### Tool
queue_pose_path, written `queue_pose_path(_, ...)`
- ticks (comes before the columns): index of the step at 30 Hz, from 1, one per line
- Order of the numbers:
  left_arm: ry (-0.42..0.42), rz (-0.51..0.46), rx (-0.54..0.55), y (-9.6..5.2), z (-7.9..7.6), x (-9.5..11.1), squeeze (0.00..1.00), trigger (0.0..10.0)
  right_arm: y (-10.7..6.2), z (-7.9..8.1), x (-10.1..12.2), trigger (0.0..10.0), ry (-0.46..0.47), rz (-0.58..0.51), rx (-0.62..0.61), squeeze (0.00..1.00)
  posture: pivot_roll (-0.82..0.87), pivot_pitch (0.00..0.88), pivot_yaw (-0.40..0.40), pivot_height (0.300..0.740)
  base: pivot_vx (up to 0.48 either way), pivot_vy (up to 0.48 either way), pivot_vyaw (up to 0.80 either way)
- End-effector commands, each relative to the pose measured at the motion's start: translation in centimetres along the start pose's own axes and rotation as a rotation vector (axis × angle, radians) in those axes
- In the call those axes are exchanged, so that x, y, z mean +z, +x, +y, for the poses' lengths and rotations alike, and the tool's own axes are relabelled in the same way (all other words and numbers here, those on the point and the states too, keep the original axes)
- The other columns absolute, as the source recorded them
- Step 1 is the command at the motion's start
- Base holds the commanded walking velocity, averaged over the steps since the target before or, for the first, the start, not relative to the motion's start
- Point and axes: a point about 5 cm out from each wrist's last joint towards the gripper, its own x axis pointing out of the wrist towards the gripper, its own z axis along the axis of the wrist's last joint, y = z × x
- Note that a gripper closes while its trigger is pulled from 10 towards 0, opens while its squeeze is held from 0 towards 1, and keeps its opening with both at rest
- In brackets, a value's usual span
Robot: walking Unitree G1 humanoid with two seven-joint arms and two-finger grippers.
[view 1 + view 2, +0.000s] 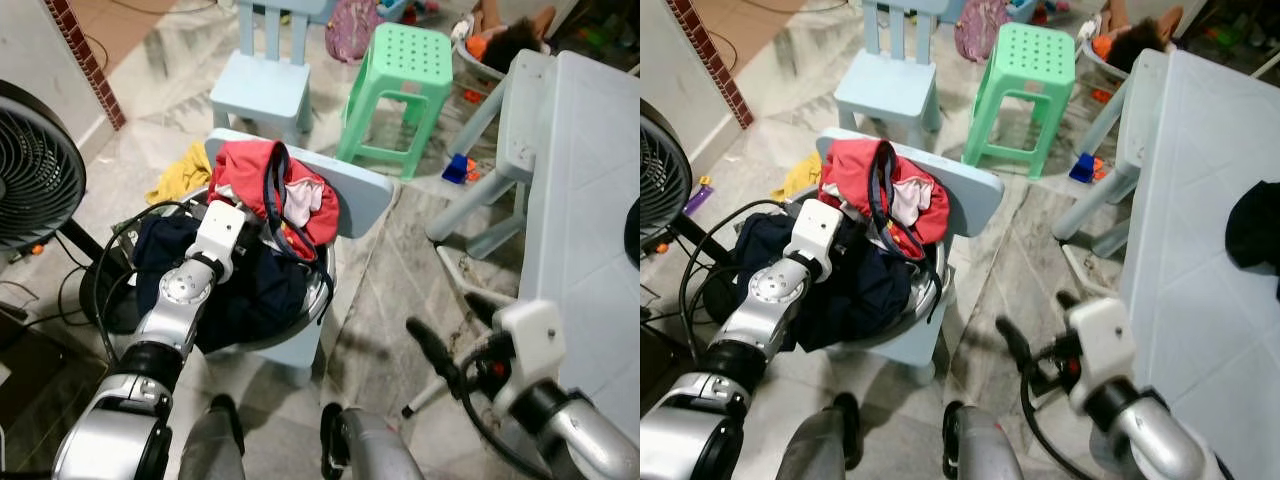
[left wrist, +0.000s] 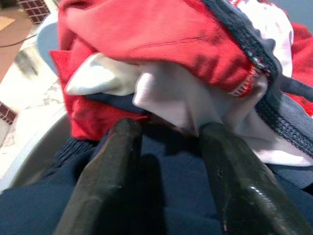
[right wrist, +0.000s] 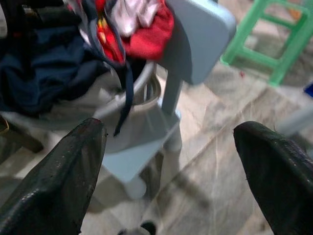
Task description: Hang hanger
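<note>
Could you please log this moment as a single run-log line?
left pincer: open, at red garment | right pincer: open, idle above floor | laundry basin: on blue chair

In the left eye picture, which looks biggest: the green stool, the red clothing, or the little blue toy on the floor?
1. Green stool and red clothing: too alike to rank, and the clothing sits nearer the camera.
2. Blue toy: clearly smallest.

Red garment [image 1: 262, 178]: soft cloth, matt, with a ribbed navy trim.
Navy clothes [image 1: 245, 290]: dark matt fabric, creased.
Basin [image 3: 139, 95]: smooth grey rim with a dull sheen.
Small chair [image 1: 352, 192]: pale blue plastic, smooth, matt.
Stool [image 1: 398, 80]: green plastic, perforated top.
Floor [image 1: 385, 270]: polished veined stone, glossy.
Left pincer [image 2: 168, 178]: black fingers, slightly shiny.
Tabletop [image 1: 1200, 250]: pale blue plastic, smooth.
</note>
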Motion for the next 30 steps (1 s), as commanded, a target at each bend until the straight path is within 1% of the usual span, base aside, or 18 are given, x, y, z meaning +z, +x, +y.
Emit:
queue_pose_path(1,0.011,-0.001,0.003,0.1,-0.3,-0.3,0.00,0.0,-0.4,-0.2,0.6,10.0,-0.018,-0.010,-0.006,0.00,-0.26,0.286,-0.128,0.740,0.000,0.000,0.00)
queue_pose_path(7,0.016,-0.030,0.034,0.5,0.3,0.2,0.00,0.0,-0.4,-0.3,0.7,10.0,-0.016,-0.003,-0.007,0.00,-0.25,0.284,-0.128,0.740,0.000,0.000,0.00)
queue_pose_path(12,0.023,-0.053,0.026,0.8,0.4,0.8,0.00,0.0,-0.1,-0.2,0.8,10.0,-0.020,-0.006,-0.006,0.00,-0.25,0.282,-0.130,0.740,0.000,0.000,0.00)
queue_pose_path(14,0.023,-0.073,0.017,1.1,0.2,1.3,0.00,0.0,0.1,-0.3,0.8,10.0,-0.035,-0.009,-0.008,0.00,-0.25,0.278,-0.130,0.740,0.000,0.000,0.00)
queue_pose_path(16,0.052,-0.091,-0.015,1.3,-0.2,1.7,0.00,0.0,0.2,-0.6,0.9,10.0,-0.047,-0.010,-0.029,0.00,-0.25,0.274,-0.131,0.740,0.000,0.000,0.00)
queue_pose_path(18,0.065,-0.101,-0.029,1.4,-0.4,1.9,0.00,0.0,0.3,-0.8,0.9,10.0,-0.051,-0.012,-0.037,0.00,-0.25,0.273,-0.130,0.740,0.000,0.000,0.00)
queue_pose_path(24,0.071,-0.127,-0.047,1.6,-1.2,2.4,0.00,0.0,0.7,-1.0,0.9,10.0,-0.062,-0.019,-0.047,0.00,-0.25,0.267,-0.131,0.740,0.000,0.000,0.00)
queue_pose_path(26,0.078,-0.153,-0.028,1.6,-1.3,2.7,0.00,0.0,0.8,-1.0,1.0,10.0,-0.068,-0.023,-0.048,0.00,-0.25,0.264,-0.130,0.740,0.000,0.000,0.00)
queue_pose_path(28,0.051,-0.194,0.023,1.6,-1.3,3.2,0.00,0.0,1.0,-1.2,1.0,10.0,-0.073,-0.028,-0.055,0.00,-0.24,0.258,-0.130,0.740,0.000,0.000,0.00)
queue_pose_path(29,0.051,-0.194,0.023,1.6,-1.3,3.2,0.00,0.0,1.0,-1.2,1.0,10.0,-0.073,-0.028,-0.055,0.00,-0.24,0.258,-0.130,0.740,0.000,0.000,0.00)
queue_pose_path(30,0.042,-0.205,0.045,1.6,-1.3,3.3,0.00,0.0,1.0,-1.2,1.0,10.0,-0.074,-0.029,-0.058,0.00,-0.24,0.258,-0.130,0.740,0.000,0.000,0.00)
